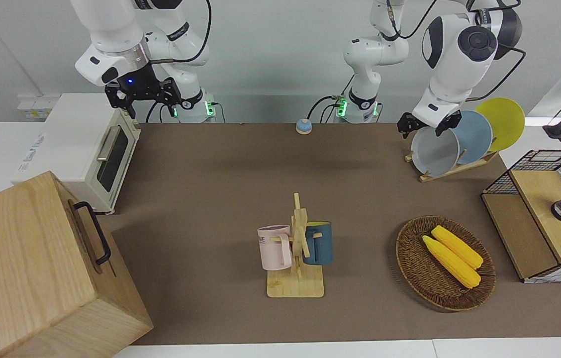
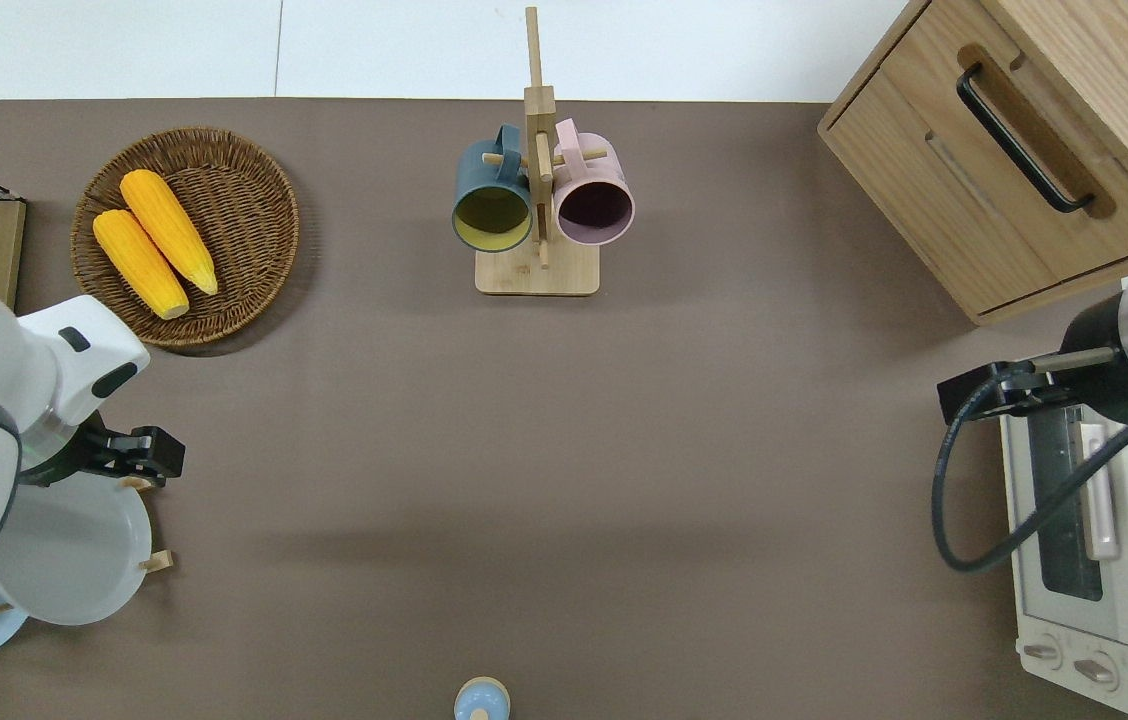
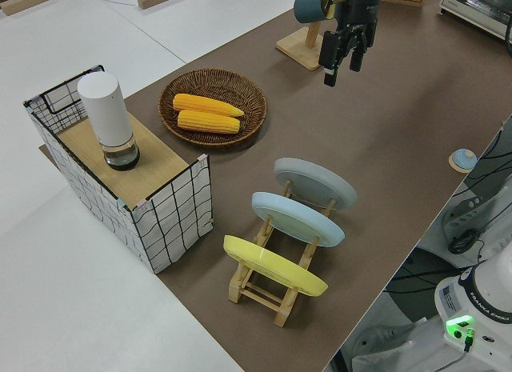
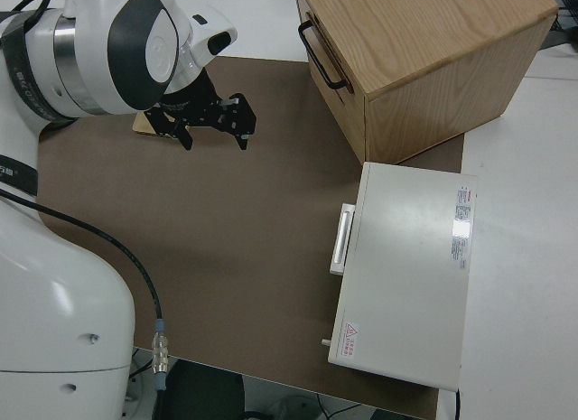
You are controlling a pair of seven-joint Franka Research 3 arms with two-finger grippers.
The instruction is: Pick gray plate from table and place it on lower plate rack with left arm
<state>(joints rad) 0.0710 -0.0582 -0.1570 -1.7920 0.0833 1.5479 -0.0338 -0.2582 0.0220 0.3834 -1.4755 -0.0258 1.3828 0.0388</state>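
While I hung above the rack: my left gripper (image 1: 428,125) stood over the top edge of the gray plate (image 1: 434,150), wrist bent down from a raised elbow.
Jaws: my left fingers (image 3: 330,74) were spread apart and held nothing.
Right gripper (image 1: 142,94): parked; fingers apart and empty.
Gray plate: it leaned in the lower plate rack (image 3: 272,264), in the slot farthest from the yellow plate (image 3: 274,265), clear of my fingers.
Rack contents: three plates on edge, gray, then the blue plate (image 3: 298,218), then yellow.
Rack's place: on the table (image 1: 221,174) at my left arm's end, nearer to the robots than the wicker basket (image 1: 444,263).
Open room: bare brown mat stretched from the rack toward the mug stand (image 1: 296,256) and the toaster oven (image 1: 81,149).
Basket: two ears of corn (image 1: 452,255) lay side by side in it.
Mug stand: a pink mug (image 1: 275,247) and a dark blue mug (image 1: 318,242) hung on it.
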